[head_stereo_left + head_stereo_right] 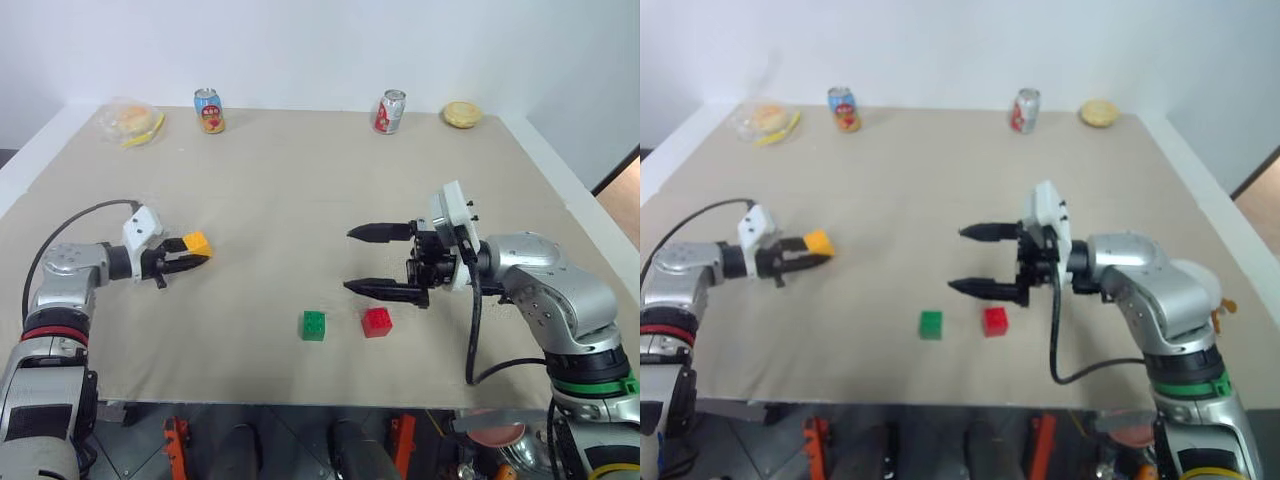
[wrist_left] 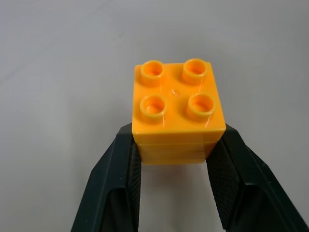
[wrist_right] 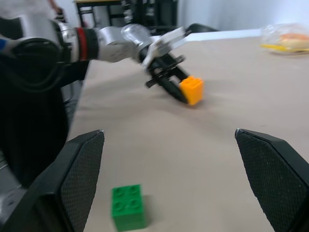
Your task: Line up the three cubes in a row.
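I see a wide beige table (image 1: pixel 300 180) from above my 2 arms. On my right, the right gripper (image 1: pixel 380 260) hovers with its 2 black fingers spread wide, pointing toward my left. On my left, the left gripper (image 1: pixel 180 257) has its fingers pinching the orange-yellow cube (image 2: pixel 176 113), studs up, well apart from the other 2. The green cube (image 1: pixel 314 325) and the red cube (image 1: pixel 377 321) sit side by side near the front edge, a small gap between them, just below the right gripper. 2 drink cans (image 1: pixel 209 110) stand along the far edge.
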{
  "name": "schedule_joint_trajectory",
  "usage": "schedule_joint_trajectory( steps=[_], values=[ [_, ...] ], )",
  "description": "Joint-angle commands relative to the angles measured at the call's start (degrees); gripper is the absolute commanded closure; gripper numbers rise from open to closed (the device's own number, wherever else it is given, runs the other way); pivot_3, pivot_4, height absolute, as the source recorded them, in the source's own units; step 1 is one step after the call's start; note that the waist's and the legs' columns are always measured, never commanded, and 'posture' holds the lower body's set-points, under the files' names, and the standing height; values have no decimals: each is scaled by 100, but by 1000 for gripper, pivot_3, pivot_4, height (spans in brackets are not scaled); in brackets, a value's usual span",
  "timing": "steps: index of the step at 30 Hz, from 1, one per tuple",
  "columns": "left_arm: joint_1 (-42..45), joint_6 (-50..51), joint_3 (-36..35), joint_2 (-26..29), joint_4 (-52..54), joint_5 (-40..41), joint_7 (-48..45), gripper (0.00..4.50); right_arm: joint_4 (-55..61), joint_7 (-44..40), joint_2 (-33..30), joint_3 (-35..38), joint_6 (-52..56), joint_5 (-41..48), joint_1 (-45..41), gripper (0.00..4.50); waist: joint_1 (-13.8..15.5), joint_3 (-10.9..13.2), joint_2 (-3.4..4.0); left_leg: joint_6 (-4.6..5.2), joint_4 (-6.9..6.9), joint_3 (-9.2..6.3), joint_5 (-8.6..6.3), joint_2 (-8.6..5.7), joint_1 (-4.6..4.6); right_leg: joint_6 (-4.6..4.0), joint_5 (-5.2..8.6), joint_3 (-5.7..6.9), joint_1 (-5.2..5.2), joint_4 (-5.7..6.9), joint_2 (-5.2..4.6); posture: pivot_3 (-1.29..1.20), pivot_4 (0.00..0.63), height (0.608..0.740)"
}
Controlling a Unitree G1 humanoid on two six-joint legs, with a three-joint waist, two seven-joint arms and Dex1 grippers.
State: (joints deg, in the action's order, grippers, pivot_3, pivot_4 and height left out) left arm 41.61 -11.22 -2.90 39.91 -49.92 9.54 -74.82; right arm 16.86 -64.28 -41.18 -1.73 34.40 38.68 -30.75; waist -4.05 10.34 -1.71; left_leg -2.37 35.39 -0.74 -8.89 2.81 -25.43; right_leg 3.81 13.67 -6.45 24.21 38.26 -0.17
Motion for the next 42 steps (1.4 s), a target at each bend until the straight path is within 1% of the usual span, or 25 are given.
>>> schedule_joint_trajectory(
  steps=[1, 6, 9, 11, 22, 35, 42],
  values=[
    [-506, 220, 192, -57, 1419, 268, -436, 3176, 508, -244, -351, 362, 125, 319, 207, 0, -1, 0, 0, 0, 0, -1, 0, 0, 0, 0, 1, 0, -1, 0, 0, 0, 150, 733],
    [-1189, 535, 575, -189, 2823, 392, -654, 3176, 822, -227, -538, 299, 169, 325, 446, 0, -5, 0, 0, 0, 2, 0, 0, 5, 2, -5, -2, 0, 2, 2, 3, 0, 150, 733],
    [-1478, 683, 799, -268, 3391, 401, -708, 3176, 891, -107, -518, 270, 173, 274, 524, 0, -7, 0, 0, 3, 9, 1, 3, 9, 7, -32, -1, 1, -1, 3, 7, 0, 150, 733],
    [-1588, 708, 918, -301, 3567, 384, -744, 3176, 906, -64, -522, 272, 177, 250, 578, 0, -7, 0, 0, 5, 14, 4, 6, 10, 9, -34, -7, 0, -2, 3, 6, 0, 150, 733],
    [-1588, 679, 1247, -262, 3524, 294, -874, 3176, 952, 35, -532, 280, 161, 243, 687, 0, -6, 0, 0, 10, 17, 12, 13, 12, 10, -34, -10, 0, -3, 2, 2, 0, 150, 733],
    [-1684, 753, 1114, 75, 3327, 392, -1130, 3176, 928, 66, -525, 275, 131, 235, 733, 0, -8, 0, 0, 10, 16, 13, 13, 14, 12, -34, -9, 1, -3, 2, 3, 0, 150, 733],
    [-1698, 718, 1148, 145, 3208, 347, -1135, 3176, 884, 28, -508, 238, 115, 215, 713, 0, -10, 0, 0, 10, 15, 15, 13, 18, 14, -36, -10, 1, -3, 3, 6, 0, 150, 733]
  ],
)
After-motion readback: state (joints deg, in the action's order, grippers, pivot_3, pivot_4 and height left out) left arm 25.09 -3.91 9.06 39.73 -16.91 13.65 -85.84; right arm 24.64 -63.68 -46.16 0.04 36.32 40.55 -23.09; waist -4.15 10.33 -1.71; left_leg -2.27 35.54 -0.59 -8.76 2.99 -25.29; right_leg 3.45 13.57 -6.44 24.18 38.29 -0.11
